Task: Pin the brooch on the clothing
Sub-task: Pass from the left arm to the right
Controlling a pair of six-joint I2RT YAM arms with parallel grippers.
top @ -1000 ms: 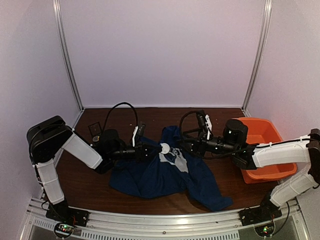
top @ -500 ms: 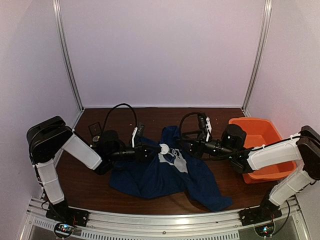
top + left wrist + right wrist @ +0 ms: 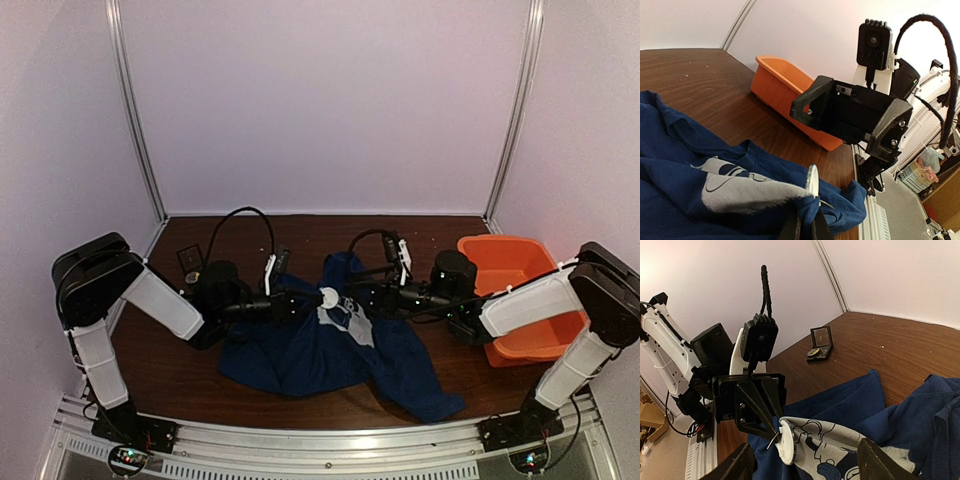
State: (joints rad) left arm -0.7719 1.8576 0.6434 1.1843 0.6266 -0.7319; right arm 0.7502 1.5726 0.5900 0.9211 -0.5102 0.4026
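My left claw (image 3: 314, 299) is pinched tight on the small round pale metal brooch (image 3: 328, 296), holding it against the navy blue cloth T-shirt (image 3: 320, 360) at 11 o'clock of its white mouse print (image 3: 352, 320). My right claw (image 3: 367, 297) hangs wide open and empty at the brooch's 3 o'clock.

There are 1 T-shirt (image 3: 335, 352), 1 brooch (image 3: 329, 297), 1 orange tub (image 3: 503, 242), 1 black box (image 3: 821, 343).
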